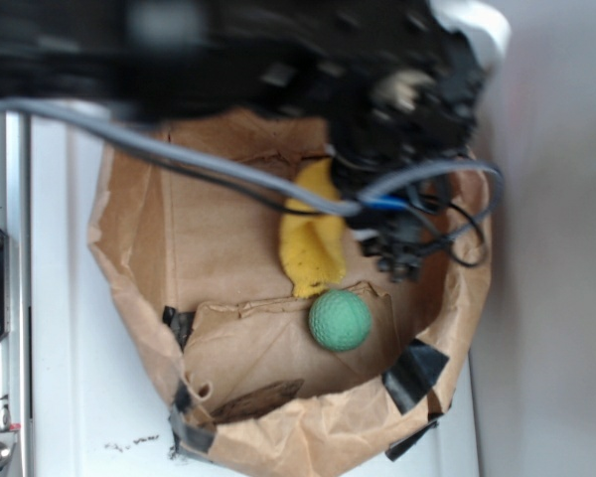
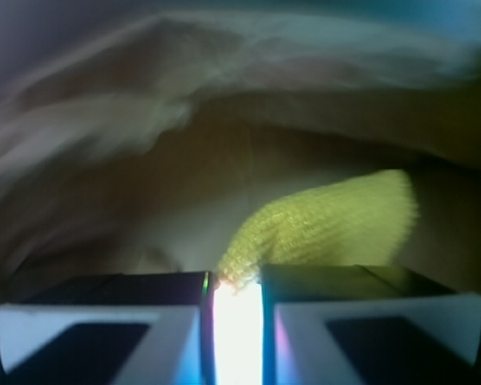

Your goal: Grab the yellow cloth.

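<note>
Where fingers (image 2: 236,297) nearly meet | yellow cloth (image 2: 329,233) pinched between (clenched on it)

Green ball (image 1: 340,320) beside yellow cloth (image 1: 312,248).

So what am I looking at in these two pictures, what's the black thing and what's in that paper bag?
The black thing is a robot arm with a two-fingered gripper at its end. One picture looks down from outside; the other comes from a camera on the arm's wrist, looking past the fingers. A torn brown paper bag, patched with black tape, lies open on a white surface. Inside lie a yellow cloth and a green dimpled ball. In the wrist view, the fingers stand close together with the cloth's edge pinched between them, so the cloth seems to be gripped.
</note>
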Controlling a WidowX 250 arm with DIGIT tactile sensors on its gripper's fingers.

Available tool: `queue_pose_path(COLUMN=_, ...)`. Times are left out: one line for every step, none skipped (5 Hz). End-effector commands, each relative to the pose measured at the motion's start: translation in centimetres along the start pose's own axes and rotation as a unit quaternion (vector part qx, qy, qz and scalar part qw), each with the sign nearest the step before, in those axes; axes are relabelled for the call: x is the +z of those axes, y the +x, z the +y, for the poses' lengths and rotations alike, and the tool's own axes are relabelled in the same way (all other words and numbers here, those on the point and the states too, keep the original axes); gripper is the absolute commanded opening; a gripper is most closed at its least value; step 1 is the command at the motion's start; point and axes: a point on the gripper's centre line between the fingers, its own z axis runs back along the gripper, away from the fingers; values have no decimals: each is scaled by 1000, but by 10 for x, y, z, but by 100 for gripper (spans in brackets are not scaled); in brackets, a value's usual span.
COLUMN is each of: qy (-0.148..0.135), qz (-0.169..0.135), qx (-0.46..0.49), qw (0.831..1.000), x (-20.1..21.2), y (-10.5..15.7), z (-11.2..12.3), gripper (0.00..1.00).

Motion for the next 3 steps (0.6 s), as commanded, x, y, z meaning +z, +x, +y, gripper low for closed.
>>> queue_pose_path(qy=-9, qz=-28, qx=-13, qw=999, x=75, y=-36, z=18, gripper=0)
queue_pose_path(qy=-6, qz=-26, qx=-40, qw=999, x=88, y=-59, z=21, gripper=0)
queue_pose_path(qy=5, qz=-38, qx=-64, qw=997, x=85, y=-72, z=18, gripper=0)
